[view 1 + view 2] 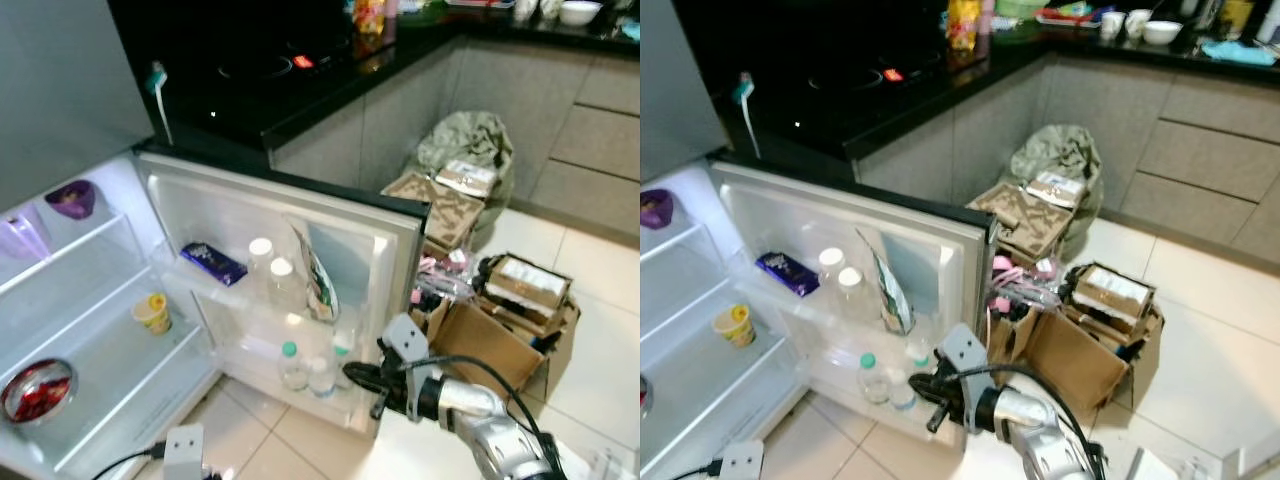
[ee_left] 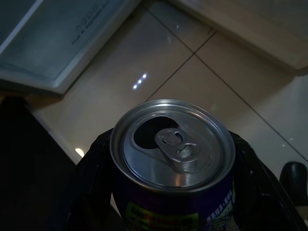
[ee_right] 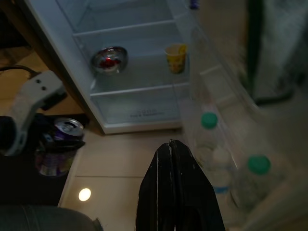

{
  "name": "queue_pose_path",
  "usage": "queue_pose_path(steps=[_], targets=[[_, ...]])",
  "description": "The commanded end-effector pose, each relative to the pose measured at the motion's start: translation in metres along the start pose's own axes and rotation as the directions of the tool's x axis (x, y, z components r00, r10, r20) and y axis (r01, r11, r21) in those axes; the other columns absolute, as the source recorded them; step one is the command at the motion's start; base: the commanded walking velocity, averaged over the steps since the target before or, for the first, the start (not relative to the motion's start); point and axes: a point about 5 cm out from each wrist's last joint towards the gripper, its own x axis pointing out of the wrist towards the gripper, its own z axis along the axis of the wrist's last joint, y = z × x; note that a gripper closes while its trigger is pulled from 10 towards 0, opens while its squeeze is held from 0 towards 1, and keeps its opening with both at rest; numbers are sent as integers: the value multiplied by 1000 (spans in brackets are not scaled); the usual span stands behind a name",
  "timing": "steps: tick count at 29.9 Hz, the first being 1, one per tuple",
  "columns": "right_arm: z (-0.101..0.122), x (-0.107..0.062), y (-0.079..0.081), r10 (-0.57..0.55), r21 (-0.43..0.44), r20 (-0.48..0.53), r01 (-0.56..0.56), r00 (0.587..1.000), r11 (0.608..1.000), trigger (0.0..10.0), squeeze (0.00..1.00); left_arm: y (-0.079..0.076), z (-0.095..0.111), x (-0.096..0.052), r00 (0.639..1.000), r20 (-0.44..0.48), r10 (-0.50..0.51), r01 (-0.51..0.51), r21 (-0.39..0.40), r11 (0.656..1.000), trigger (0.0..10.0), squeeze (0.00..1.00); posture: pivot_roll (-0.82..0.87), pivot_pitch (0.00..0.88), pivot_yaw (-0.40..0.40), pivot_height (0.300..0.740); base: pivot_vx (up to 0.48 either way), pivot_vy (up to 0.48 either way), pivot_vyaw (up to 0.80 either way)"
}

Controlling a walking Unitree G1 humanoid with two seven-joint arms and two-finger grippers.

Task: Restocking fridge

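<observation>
My left gripper (image 2: 173,192) is clamped on an opened purple aluminium drink can (image 2: 173,159), black fingers (image 2: 94,168) hugging both sides, held low over the pale floor tiles (image 2: 211,82) just near the fridge's bottom edge. That can also shows in the right wrist view (image 3: 60,147), upright in the left hand's grasp.

My right gripper (image 3: 175,159) has its fingers pressed together, holding nothing. The right arm is stretched forward and low, tip just beside the near lower edge of the white open fridge door (image 1: 300,215), close to the green-capped clear water bottles (image 1: 292,365) in the bottom door rack.

Progress, my read: partly stocked. Door holds the bottles, two white-capped bottles (image 1: 262,262), a dark blue snack packet (image 1: 212,263) and a foil pouch (image 1: 318,280). Shelves carry a yellow cup (image 1: 152,313), a steel bowl of red food (image 1: 37,391) and a purple bowl (image 1: 70,199).

Left to do: can not yet placed; brown cardboard box of goods (image 1: 500,320) on the right still looks full.
</observation>
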Motion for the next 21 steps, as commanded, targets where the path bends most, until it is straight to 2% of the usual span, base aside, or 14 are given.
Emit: queue_pose_path(steps=[1, 4, 6, 9, 12, 16, 18, 21], targets=[[0, 3, 6, 26, -9, -8, -26, 1000, 1000, 10000, 0, 7, 2, 0, 1000, 10, 19, -19, -7, 1000, 10000, 0, -103, 74, 14, 740, 0, 0, 0], [-1, 6, 7, 19, -58, -39, -21, 999, 998, 10000, 0, 8, 10, 2, 999, 43, 19, -19, -21, 1000, 10000, 0, -102, 73, 13, 740, 0, 0, 0], [0, 17, 6, -52, -113, -89, 41, 995, 993, 10000, 0, 9, 25, 5, 995, 97, 25, -22, -39, 999, 10000, 0, -102, 73, 13, 740, 0, 0, 0], [-1, 23, 8, -65, -128, -115, 51, 991, 990, 10000, 0, 9, 31, 6, 993, 116, 28, -23, -44, 999, 10000, 0, -102, 73, 13, 740, 0, 0, 0], [-2, 32, 18, -47, -125, -131, 30, 990, 992, 10000, 0, 10, 36, 7, 990, 134, 32, -26, -47, 999, 10000, 0, -100, 90, 17, 740, 0, 0, 0], [-1, 43, 19, -114, -102, -140, 100, 984, 990, 10000, 0, 11, 41, 8, 988, 153, 36, -28, -53, 998, 10000, 0, -99, 95, 16, 740, 0, 0, 0], [2, 49, 14, -198, -117, -144, 182, 970, 976, 10000, 0, 10, 46, 9, 984, 176, 41, -30, -65, 997, 10000, 0, -95, 100, 11, 740, 0, 0, 0], [3, 51, 12, -230, -117, -144, 215, 962, 970, 10000, 0, 10, 48, 9, 981, 187, 43, -30, -70, 997, 10000, 0, -95, 100, 11, 740, 0, 0, 0]])
